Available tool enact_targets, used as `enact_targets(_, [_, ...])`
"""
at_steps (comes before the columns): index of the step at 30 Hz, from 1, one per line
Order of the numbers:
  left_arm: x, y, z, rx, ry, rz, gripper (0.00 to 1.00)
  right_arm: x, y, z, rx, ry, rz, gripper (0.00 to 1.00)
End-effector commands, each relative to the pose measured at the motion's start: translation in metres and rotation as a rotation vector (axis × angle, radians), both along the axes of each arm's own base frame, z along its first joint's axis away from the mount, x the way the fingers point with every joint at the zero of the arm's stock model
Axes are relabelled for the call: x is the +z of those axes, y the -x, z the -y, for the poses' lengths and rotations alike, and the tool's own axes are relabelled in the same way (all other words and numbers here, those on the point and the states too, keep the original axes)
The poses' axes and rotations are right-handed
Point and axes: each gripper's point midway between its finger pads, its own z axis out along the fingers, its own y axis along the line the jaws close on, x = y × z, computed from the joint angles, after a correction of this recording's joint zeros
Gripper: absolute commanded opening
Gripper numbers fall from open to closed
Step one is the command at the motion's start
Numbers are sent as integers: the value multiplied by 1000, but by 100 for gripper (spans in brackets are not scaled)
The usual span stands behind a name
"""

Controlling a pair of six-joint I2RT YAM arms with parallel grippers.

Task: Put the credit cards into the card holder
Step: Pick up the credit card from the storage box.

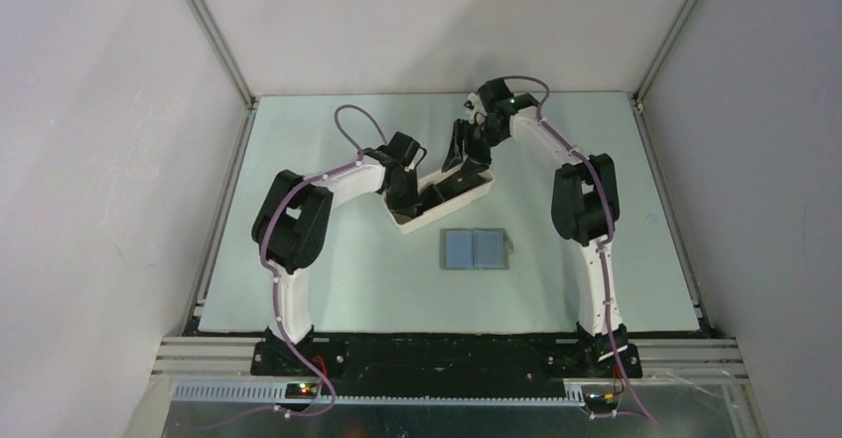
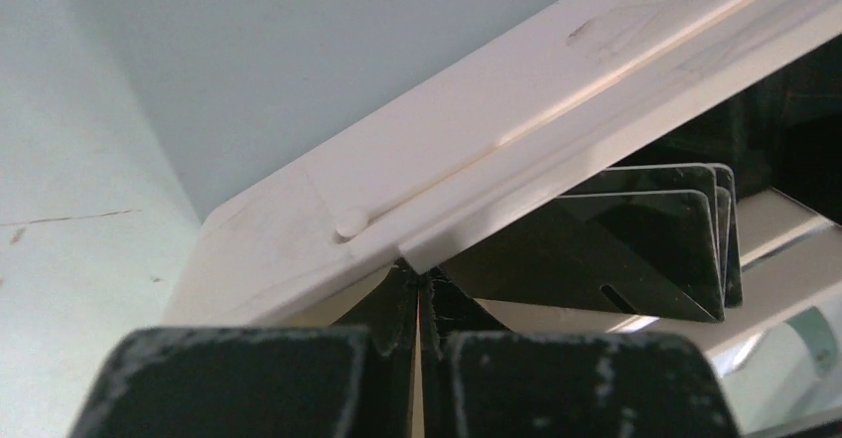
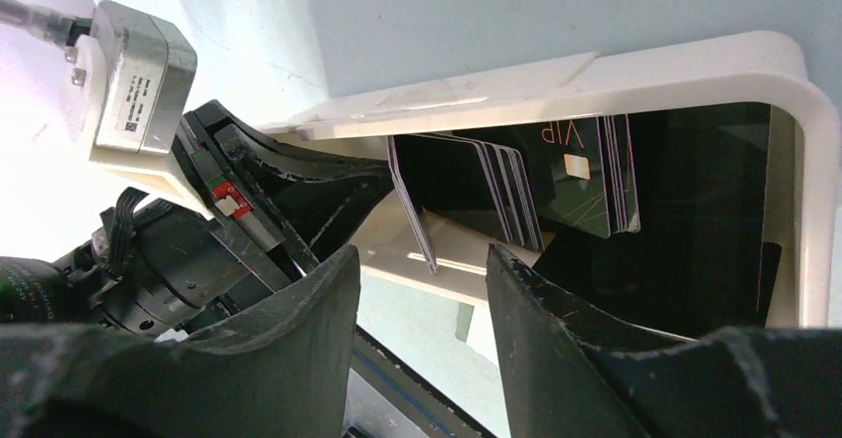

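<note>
**A:** Where is everything?

**B:** The cards (image 3: 506,195) stand on edge in the tray (image 3: 695,66), spread along it in several leaning groups. The holder (image 1: 475,249) lies open on the tabletop (image 1: 328,279), just on the near side of the tray, with no card in it that I can see.

**A:** And the arms?

**B:** The left end effector (image 2: 418,309) is pressed together, low at the tray's near-left end under the rim. I cannot tell whether a card sits between its fingers (a thin pale line shows there, no more). The right end effector (image 3: 422,294) is spread with nothing between its fingers, and it faces the cards from the tray's other end.

**A:** So the step is getting one card out.

**B:** I'd judge so. It is best to take a single card by its top edge and lift it straight up until it is above the rim. The cards lean on one another, so dragging one sideways would probably tip the rest.

**A:** Is there room to move?

**B:** It is tight at the tray, with both arms crowding it and the walls hemming the fingers in. The left arm should rise before it swings, or it may catch the rim and shove the tray. Toward the holder the tabletop is open, and the holder lies well in from the tabletop's edges.
</note>
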Motion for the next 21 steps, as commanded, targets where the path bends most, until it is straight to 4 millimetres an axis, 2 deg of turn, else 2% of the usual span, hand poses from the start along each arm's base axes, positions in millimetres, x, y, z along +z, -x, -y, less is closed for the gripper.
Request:
enact_targets(1, [-14,1,26,13,149,4,0,11,3,2,9,-23,14,55])
enact_targets(7, [-26,6,27,21,190,1,0,3,7,-9,49,-31,13,54])
enact_targets(9, [-33,10,24,27,191,-12,0,0,9,-13,61,-34,1,50])
enact_targets(12, [-39,14,21,33,188,-24,0,-2,11,-16,74,-27,2,35])
enact_targets(15, [-40,15,20,33,190,-27,0,-4,11,-14,78,19,22,29])
enact_targets(17, [-40,15,21,31,192,-26,0,-4,11,-12,87,57,44,27])
enact_targets(21, [-40,15,21,28,194,-26,0,-9,14,-10,109,127,65,30])
